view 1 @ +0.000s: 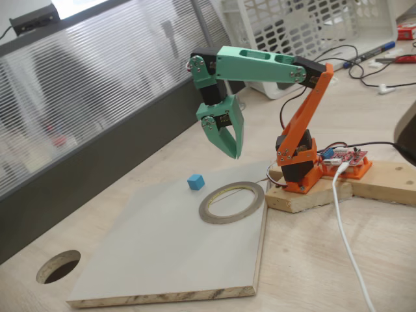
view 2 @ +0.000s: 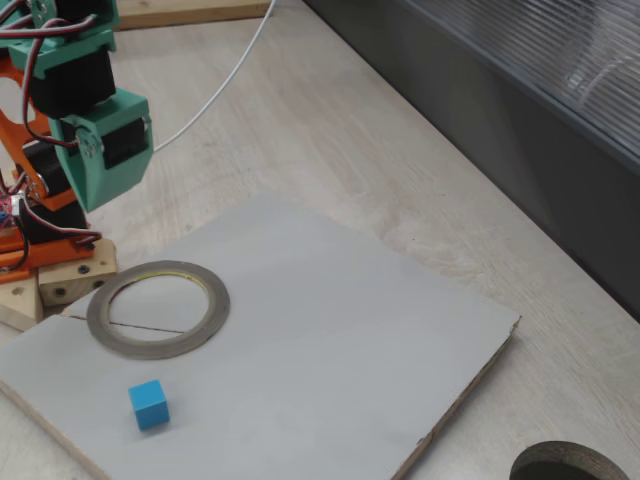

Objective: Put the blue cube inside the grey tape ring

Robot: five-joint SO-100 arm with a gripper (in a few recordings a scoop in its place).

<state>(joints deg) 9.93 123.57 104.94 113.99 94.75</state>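
- While the pale wooden table (view 1: 338,260) carries everything, a grey board (view 1: 169,247) is laid flat on it, and a round cut-out hole (view 1: 58,266) is seen in the table near the board's corner.
- An orange and green arm (view 1: 299,130) is mounted on a wooden block (view 1: 305,195) just beside the board.
- Its gripper (view 1: 229,151) is held in the air, pointing down, above the board and clear of it; the fingers are seen almost together, clamped on nothing.
- The grey tape ring (view 1: 232,201) is laid flat on the board near the arm's base.
- The blue cube (view 1: 195,181) is set on the board just beside the ring, outside it, not touching.
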